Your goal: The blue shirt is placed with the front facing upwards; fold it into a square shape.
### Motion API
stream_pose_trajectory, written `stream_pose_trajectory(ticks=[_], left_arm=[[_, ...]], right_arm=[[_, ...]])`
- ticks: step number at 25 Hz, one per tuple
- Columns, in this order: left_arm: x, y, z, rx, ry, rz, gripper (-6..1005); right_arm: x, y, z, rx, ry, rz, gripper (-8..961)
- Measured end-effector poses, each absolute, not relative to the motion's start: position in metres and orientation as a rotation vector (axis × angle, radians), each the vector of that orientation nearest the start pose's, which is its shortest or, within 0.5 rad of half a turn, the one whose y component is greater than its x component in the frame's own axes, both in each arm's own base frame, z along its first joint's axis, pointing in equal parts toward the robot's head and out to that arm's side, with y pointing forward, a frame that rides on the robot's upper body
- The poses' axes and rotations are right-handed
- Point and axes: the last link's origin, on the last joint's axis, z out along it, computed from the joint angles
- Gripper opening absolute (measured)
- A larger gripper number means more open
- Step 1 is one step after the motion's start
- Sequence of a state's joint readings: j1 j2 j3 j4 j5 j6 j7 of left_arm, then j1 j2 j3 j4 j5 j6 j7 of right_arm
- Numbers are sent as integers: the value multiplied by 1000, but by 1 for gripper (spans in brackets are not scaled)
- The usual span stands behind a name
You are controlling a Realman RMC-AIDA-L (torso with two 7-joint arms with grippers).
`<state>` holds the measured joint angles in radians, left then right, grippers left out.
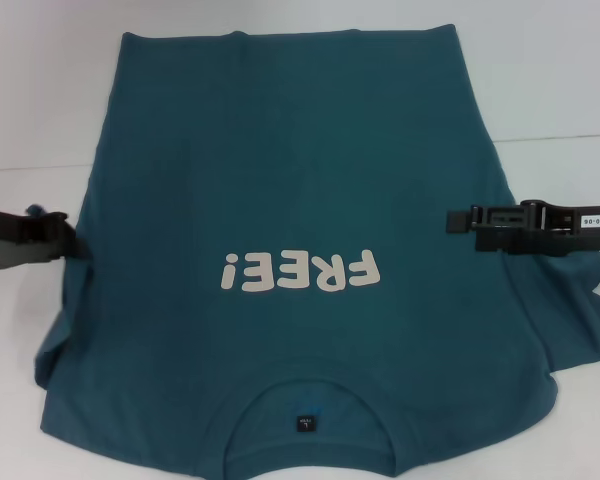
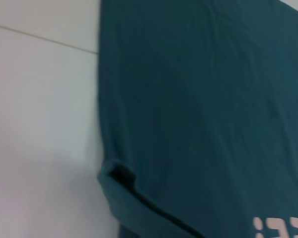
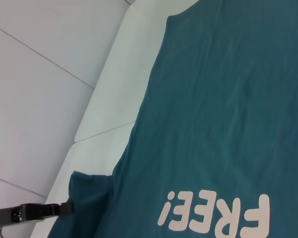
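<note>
1. The blue shirt (image 1: 290, 200) is lying front-up on the white table (image 1: 40, 120), spread flat across most of the head view, with its hem at the far edge and its collar (image 1: 305, 400) nearest the robot.
2. The white "FREE!" print (image 1: 300, 270) is showing upside down in the head view, midway across the chest; a small dark neck label (image 1: 305, 424) is sitting inside the collar.
3. The left gripper (image 1: 72, 240) is reaching in from the left and meeting the shirt's left edge just above the sleeve; cloth is bunching there, and a small fold of fabric is showing beside it. Its fingers are closed.
4. The right gripper (image 1: 458, 220) is reaching in from the right, lying over the shirt's right side at about the level of the print. Whether its fingers are open or closed cannot be told.
5. In the left wrist view the shirt's left sleeve (image 2: 120, 174) is curling up off the table.
6. In the right wrist view the opposite gripper is appearing far off at the shirt's edge, beside the rumpled sleeve.
</note>
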<state>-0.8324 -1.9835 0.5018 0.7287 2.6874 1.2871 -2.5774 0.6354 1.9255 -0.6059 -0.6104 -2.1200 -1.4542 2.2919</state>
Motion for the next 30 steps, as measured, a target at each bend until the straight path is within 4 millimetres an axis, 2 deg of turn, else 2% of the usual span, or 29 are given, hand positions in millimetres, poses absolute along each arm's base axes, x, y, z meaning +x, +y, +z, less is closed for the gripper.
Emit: stream_pose_trajectory(ticks=[13, 20, 30], left_arm=[[-247, 442, 27, -2002, -1721, -230, 11], [-250, 446, 10, -1963, -1714, -226, 12], [-258, 443, -1, -1935, -1695, -216, 42]], right_arm=[[278, 380, 59, -2241, 1721, 678, 921], [279, 379, 59, -2230, 1737, 679, 921], [280, 379, 60, -2223, 1741, 678, 921]])
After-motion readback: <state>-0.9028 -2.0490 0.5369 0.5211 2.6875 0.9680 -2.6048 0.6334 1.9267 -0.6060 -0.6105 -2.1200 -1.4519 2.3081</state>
